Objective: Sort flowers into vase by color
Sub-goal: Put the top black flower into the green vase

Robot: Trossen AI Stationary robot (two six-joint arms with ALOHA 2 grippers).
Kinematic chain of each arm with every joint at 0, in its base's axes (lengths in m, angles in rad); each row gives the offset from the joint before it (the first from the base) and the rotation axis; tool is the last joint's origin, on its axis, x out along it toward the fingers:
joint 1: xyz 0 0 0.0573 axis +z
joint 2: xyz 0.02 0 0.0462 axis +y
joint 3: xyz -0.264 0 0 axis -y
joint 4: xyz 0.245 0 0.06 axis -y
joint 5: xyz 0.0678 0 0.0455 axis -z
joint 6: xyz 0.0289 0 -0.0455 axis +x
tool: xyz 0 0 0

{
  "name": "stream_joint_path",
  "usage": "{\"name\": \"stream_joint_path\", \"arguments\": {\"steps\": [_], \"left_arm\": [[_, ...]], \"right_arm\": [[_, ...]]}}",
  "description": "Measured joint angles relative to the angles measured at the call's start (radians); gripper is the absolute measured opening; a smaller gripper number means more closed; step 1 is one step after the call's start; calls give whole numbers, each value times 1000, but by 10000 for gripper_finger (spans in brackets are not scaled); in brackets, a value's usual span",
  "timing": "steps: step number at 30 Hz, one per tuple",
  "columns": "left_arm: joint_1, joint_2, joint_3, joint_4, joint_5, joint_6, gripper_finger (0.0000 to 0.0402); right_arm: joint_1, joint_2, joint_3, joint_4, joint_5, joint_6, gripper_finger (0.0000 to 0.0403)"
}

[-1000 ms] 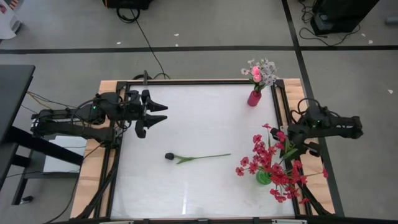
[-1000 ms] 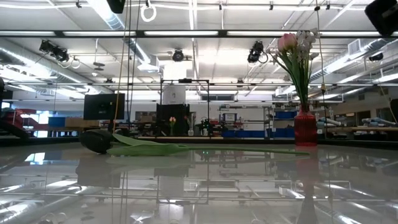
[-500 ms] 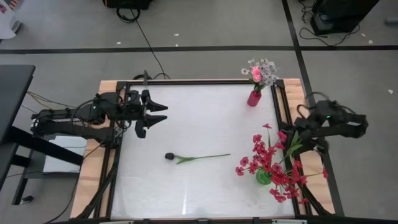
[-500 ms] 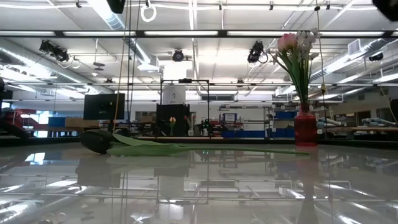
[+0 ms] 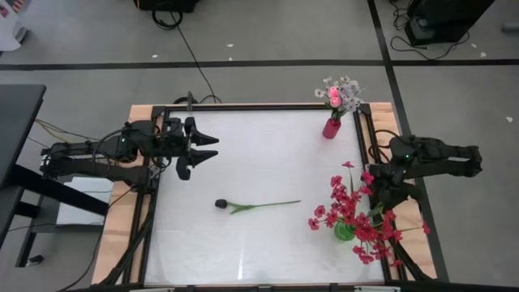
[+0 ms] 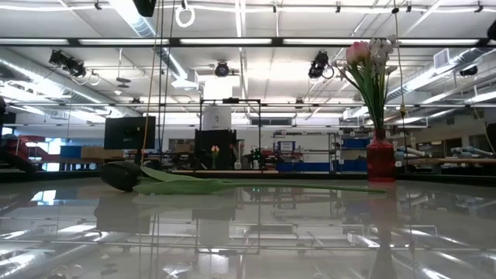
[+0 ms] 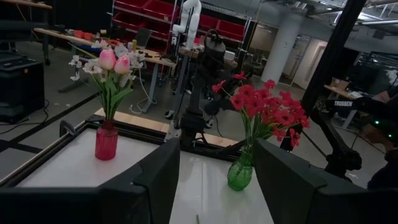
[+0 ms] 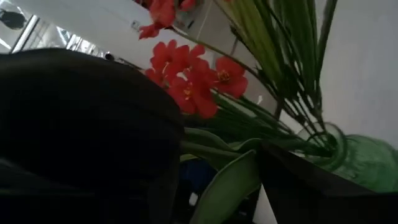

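Dark-bud flower (image 5: pixel 256 205) lies flat left of your green vase (image 5: pixel 344 231); right gripper (image 5: pixel 378 193) beside red sprays (image 5: pixel 357 212) — jaw state unclear; left gripper (image 5: pixel 203 152) fingers apart, far left.

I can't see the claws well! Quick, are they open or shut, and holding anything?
Left gripper: open, holding nothing, at the table's left edge.
Right gripper: open, holding nothing, beside the red flowers in the green vase.

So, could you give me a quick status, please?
Left gripper open, hovering at the table's left edge. Right gripper beside red sprays. Dark-budded green-stemmed flower lies mid-table, unobstructed.
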Motion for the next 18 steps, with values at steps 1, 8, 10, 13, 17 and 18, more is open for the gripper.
{"name": "stream_joint_path", "arguments": {"steps": [1, 8, 10, 13, 17, 18], "left_arm": [[0, 0, 0, 0, 0, 0, 208], [0, 0, 0, 0, 0, 0, 208], [0, 0, 0, 0, 0, 0, 208], [0, 0, 0, 0, 0, 0, 208], [0, 0, 0, 0, 0, 0, 208], [0, 0, 0, 0, 0, 0, 208]], "right_arm": [[0, 1, 2, -7, -10, 2, 220], [0, 0, 61, -8, -39, 31, 220], [0, 0, 85, 3, -29, 31, 220], [0, 0, 110, 2, 52, -1, 220], [0, 0, 115, -124, 155, -192, 226], [0, 0, 115, -156, 180, -234, 231]]}}
